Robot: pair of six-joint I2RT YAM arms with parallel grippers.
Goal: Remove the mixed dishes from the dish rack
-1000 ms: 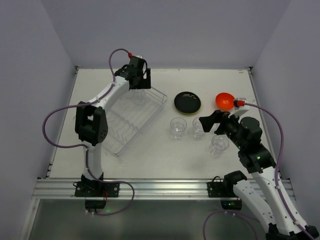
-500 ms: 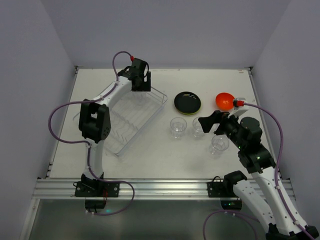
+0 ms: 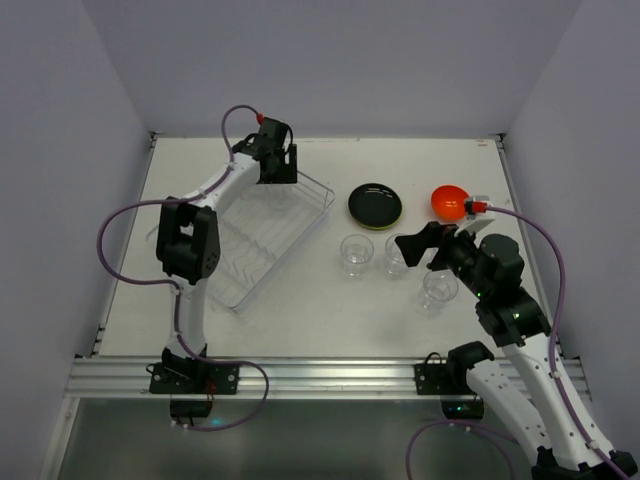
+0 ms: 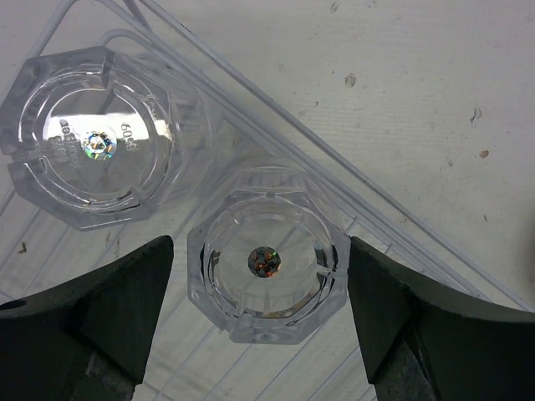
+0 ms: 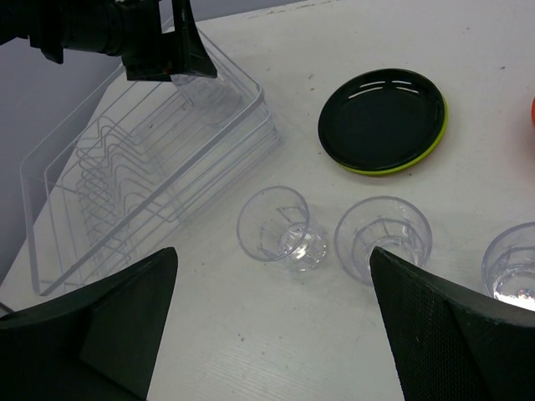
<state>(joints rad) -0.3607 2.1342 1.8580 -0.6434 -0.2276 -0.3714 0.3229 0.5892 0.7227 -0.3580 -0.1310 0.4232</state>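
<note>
Mostly unloaded; black plate [image 3: 375, 203] atop lime-green plate [image 5: 420, 150], orange-red bowl [image 3: 448, 202] and three cups [image 5: 280, 227] sit on the tabletop [image 3: 330, 310], right of the dish rack [image 3: 240, 245]; two cups [image 4: 96, 146] remain in its far corner; left claw [image 4: 261, 251] spread wide astride one, not gripping; right claw [image 5: 272, 255] wide, empty.

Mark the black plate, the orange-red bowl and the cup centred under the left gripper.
black plate [image 3: 375, 203], top external view, centre of its dark face.
orange-red bowl [image 3: 448, 202], top external view, middle of the bowl.
lower clear cup [image 4: 267, 262], left wrist view, its centre.
</note>
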